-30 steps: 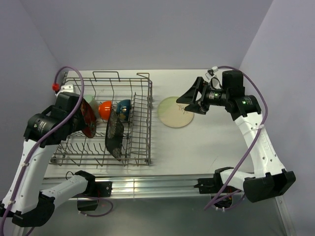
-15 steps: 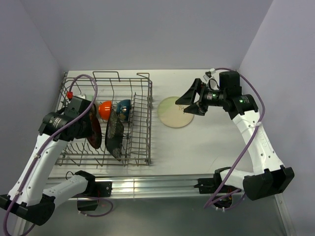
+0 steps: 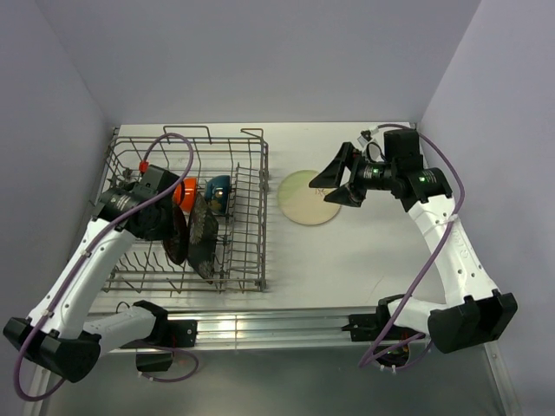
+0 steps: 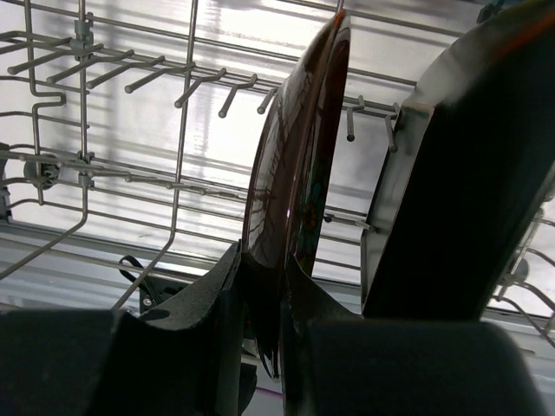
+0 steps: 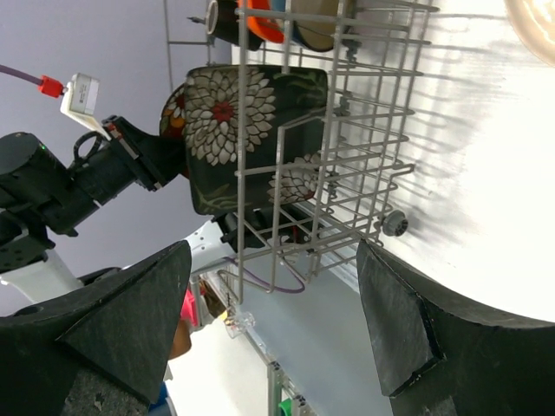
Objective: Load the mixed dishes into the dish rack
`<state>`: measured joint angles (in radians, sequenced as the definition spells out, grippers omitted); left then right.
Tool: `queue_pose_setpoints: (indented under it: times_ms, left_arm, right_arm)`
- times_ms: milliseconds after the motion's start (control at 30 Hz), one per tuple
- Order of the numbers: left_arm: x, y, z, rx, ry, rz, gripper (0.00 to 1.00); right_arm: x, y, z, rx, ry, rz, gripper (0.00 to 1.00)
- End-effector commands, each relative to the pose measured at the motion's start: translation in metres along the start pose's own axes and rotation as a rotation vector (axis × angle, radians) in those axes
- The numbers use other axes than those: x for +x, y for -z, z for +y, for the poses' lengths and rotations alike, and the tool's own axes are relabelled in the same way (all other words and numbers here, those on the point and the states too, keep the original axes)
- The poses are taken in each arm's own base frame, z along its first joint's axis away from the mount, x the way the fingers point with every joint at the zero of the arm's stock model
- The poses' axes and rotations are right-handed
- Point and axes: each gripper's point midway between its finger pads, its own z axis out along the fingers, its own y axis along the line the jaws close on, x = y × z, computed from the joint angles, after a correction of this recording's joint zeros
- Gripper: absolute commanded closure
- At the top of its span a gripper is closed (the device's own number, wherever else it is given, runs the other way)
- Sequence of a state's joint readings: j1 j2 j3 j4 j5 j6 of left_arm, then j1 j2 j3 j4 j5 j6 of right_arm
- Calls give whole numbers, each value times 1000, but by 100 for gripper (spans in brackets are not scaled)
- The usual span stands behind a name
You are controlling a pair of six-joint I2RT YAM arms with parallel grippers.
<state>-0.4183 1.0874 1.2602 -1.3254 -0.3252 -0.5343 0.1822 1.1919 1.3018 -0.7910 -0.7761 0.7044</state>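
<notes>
Left gripper (image 4: 264,279) clamps red plate (image 4: 295,156); we risk knocking black plate (image 4: 468,173) at its 3 o'clock, missing rack (image 4: 87,61) tines. Right gripper (image 3: 340,180) gapes empty.

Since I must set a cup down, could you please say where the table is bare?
Bare table lies nearer than the pale green plate, between the dish rack and the right arm. The rack's middle is crowded: red plate, black square plate, orange bowl.
</notes>
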Motion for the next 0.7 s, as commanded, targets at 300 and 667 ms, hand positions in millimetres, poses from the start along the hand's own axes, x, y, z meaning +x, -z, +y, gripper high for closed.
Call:
queue_pose_setpoints:
  times_ms: [300, 667]
  left_arm:
    - [-6, -19, -25, 37, -28, 59, 76]
    - [25, -28, -43, 91, 33, 192, 57]
  right_arm:
    - [-20, -29, -67, 165, -85, 0, 16]
    - [-47, -58, -122, 251, -200, 15, 16]
